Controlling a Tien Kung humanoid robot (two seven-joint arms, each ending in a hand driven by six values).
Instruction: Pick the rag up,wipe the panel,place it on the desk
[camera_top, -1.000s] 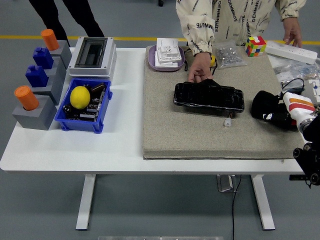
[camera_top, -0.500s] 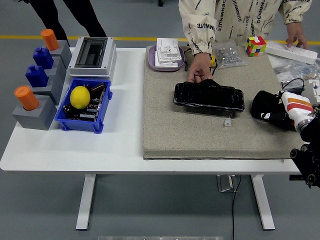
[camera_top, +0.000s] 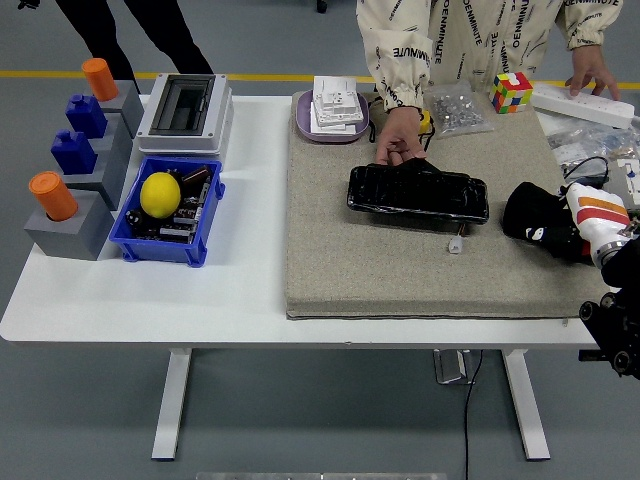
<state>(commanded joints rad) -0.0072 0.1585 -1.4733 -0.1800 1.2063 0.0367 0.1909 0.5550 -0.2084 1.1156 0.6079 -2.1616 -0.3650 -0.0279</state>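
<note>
Rag (camera_top: 412, 163) part-hidden under person's hand (camera_top: 398, 135) on panel (camera_top: 418, 193); right hand (camera_top: 540, 225) grip unclear.

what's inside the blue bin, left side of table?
In the blue bin a yellow lemon-like ball sits on top of dark, mixed small parts. Whatever lies beneath the ball and deeper in the bin is covered.

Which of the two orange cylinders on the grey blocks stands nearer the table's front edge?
The orange cylinder beside the blue bin; the other orange cylinder stands at the far corner.
</note>
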